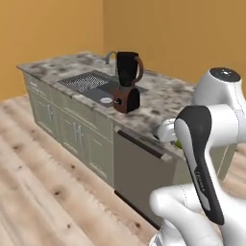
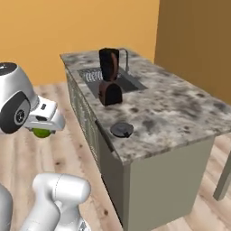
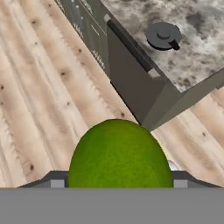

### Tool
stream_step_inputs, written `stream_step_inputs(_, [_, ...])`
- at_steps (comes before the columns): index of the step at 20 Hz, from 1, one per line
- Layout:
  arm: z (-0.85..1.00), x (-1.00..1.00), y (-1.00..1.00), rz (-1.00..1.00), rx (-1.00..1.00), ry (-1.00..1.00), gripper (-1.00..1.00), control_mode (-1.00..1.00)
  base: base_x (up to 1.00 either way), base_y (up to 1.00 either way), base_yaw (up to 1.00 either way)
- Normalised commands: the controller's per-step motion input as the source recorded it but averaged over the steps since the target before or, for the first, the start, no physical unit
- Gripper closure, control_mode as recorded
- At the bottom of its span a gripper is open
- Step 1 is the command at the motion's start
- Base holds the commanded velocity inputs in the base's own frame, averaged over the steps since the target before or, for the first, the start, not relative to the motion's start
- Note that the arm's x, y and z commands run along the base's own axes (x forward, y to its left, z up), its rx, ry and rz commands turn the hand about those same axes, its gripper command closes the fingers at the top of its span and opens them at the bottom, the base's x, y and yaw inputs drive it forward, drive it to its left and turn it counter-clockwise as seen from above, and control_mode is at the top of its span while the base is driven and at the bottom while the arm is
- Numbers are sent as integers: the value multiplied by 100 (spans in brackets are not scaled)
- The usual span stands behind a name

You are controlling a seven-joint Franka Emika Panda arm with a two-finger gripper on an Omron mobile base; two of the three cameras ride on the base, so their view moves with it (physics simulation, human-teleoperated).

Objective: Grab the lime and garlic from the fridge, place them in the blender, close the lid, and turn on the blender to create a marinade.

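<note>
My gripper (image 3: 119,183) is shut on the lime (image 3: 120,155), a green fruit that bulges up between the two finger tips. From the right base view the lime (image 2: 42,132) peeks out under the white hand (image 2: 43,118), held over the wooden floor left of the counter. A sliver of lime (image 1: 178,144) shows beside the arm. The blender (image 1: 127,81) (image 2: 109,77) stands open-topped next to the sink. Its lid (image 2: 122,129) (image 3: 162,35) lies flat on the counter near the close corner. The fridge and garlic are out of view.
The marble island counter (image 2: 176,106) carries a sink (image 1: 91,84) with a faucet behind the blender. A dark dishwasher front (image 3: 131,83) with a bar handle sits under the lid's corner. Wooden floor (image 1: 43,192) spreads in front. A grey furniture leg (image 2: 223,180) stands at the far right.
</note>
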Motion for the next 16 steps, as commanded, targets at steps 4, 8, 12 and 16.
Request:
stream_step_inputs(4, [0,0,0,0,0,0,100,100,58,67,-57])
stream_step_inputs(8, [0,0,0,0,0,0,100,100,31,64,-59])
stream_step_inputs(12, [0,0,0,0,0,0,100,100,14,69,-58])
stream_step_inputs(16, [0,0,0,0,0,0,100,100,0,62,-57])
